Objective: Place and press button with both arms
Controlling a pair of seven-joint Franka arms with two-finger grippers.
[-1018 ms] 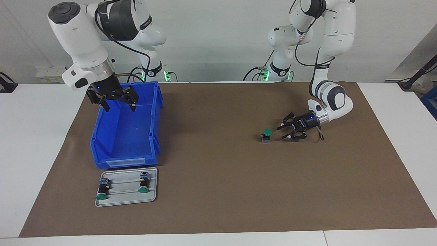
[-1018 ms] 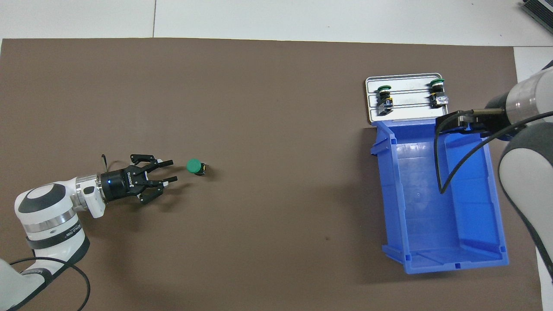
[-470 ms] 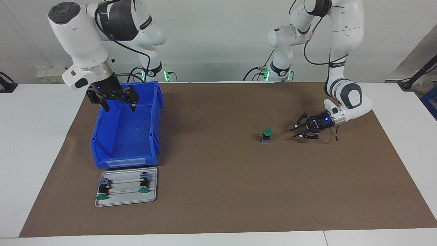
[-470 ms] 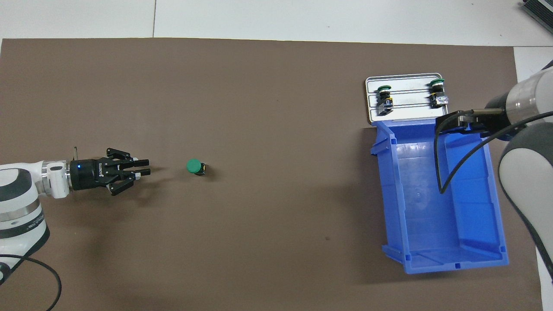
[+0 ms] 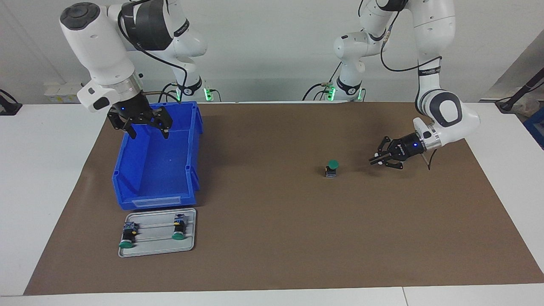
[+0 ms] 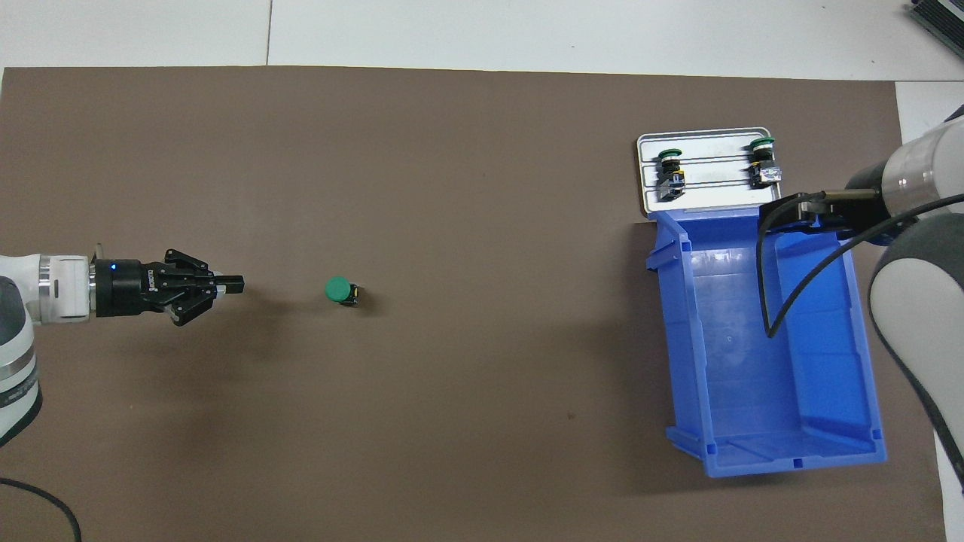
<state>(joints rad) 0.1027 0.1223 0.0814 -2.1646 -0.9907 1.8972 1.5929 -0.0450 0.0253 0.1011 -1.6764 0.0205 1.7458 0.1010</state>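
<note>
The button (image 5: 332, 167) stands upright on the brown mat (image 5: 272, 238), green cap up, toward the left arm's end of the bench. Our left tool (image 5: 373, 160) is clenched on nothing, its fingertips met into one blunt point, level with the button but clearly apart from it. We judge pressing to be the step in hand, so we should bring that point over the cap and push straight down, since a slanted push would likely tip the short body. Nothing lies between tool and button. Our right tool (image 5: 146, 135) waits released over the blue bin (image 5: 187, 170). The grey tray (image 5: 192, 246), touching the bin's end farther from the robots, carries two more buttons (image 5: 126, 234) lying on their sides.
</note>
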